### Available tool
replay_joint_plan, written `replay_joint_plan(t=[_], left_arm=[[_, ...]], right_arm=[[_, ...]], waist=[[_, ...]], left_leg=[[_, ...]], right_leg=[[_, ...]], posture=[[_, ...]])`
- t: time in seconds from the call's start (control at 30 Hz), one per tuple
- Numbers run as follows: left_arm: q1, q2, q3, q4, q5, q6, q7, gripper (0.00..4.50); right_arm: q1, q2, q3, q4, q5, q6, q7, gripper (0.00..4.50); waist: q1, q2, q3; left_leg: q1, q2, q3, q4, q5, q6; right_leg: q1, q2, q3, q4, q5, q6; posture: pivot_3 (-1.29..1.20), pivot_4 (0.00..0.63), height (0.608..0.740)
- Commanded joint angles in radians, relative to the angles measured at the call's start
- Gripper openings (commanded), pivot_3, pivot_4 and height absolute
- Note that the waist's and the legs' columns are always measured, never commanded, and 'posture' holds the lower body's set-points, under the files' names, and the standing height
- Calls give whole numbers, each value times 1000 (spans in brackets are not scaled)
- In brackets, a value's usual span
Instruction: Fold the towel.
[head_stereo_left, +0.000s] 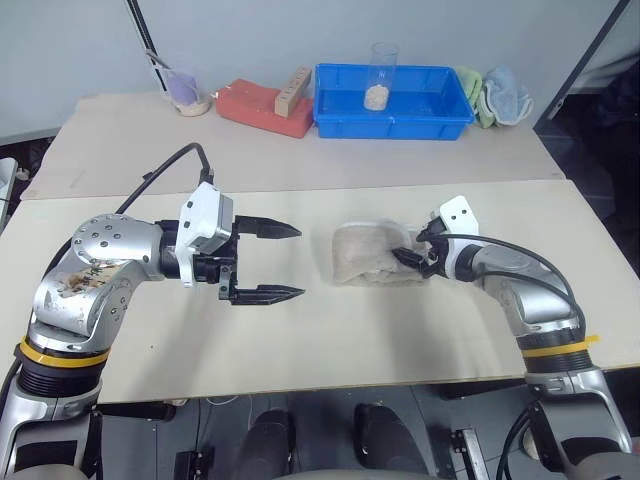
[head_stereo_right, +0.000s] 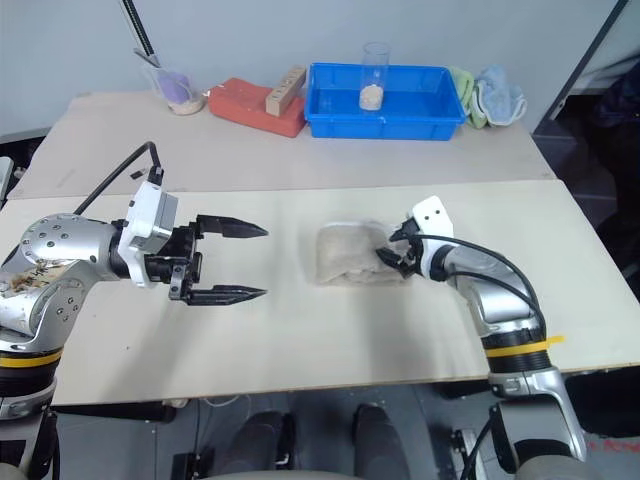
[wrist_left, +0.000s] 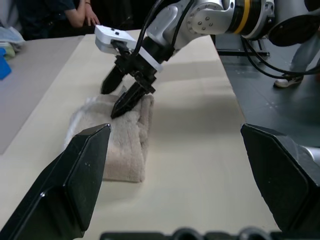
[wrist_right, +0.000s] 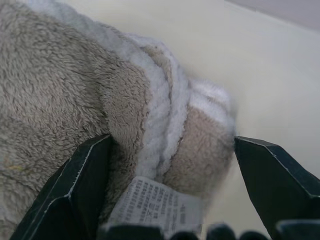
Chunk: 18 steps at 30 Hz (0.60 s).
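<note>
My right gripper (head_stereo_left: 415, 257) is down at the near-right end of the towel (head_stereo_left: 368, 252), and the towel itself sits folded into a thick bundle on the table (head_stereo_left: 330, 330), between my two arms. Looking along my right fingers, the stacked edges with their white stitching sit right between the jaws, one finger over the plush top and the other off past the corner, and a small printed label (wrist_right: 157, 205) lies just in front of my palm. The jaws stand partly apart around those layers; I can't tell whether they are pinching yet.

My left gripper (head_stereo_left: 268, 260) hangs above the table well off to the other side of the towel, jaws wide, nothing between them.

To do this step well, I reckon I should catch every layer of that corner together, not just the top ply, or the stack will peel apart when I move. Low and level approach, close squarely on the white edges, keep the label out of the bite. My left should stay ready to pin or smooth the far end.
</note>
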Motion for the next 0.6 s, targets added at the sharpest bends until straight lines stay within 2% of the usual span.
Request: replay_joint_plan(t=[0.03,0.17,0.3,0.43,0.6], left_arm=[[3,11,36,-36,-24,-1,21,4500],[3,-6,66,-31,-54,27,70,4500],[-21,-5,73,-1,-69,32,76,4500],[-40,2,75,15,-94,44,64,4500],[-63,1,71,44,-91,38,60,4500]], right_arm=[[-22,13,-44,-19,35,38,3,2713],[-49,12,-51,-13,14,6,0,1346],[-135,-9,-60,79,-49,-115,-34,98],[-246,-16,-69,269,-99,-218,-75,16],[-332,2,-84,479,-122,-247,-108,16]], waist=[[0,0,0],[0,0,0],[0,0,0],[-2,0,0],[-4,0,0]], left_leg=[[0,0,0,0,0,0],[0,0,0,0,0,0],[0,0,0,0,0,0],[0,-1,1,-1,0,0],[0,-1,2,-1,0,0]], right_leg=[[0,0,0,0,0,0],[0,0,0,0,0,0],[0,0,0,0,0,0],[0,-1,0,0,0,0],[0,-1,0,0,0,0]], posture=[[0,150,740],[0,150,740],[0,150,740],[0,150,740],[0,150,740]])
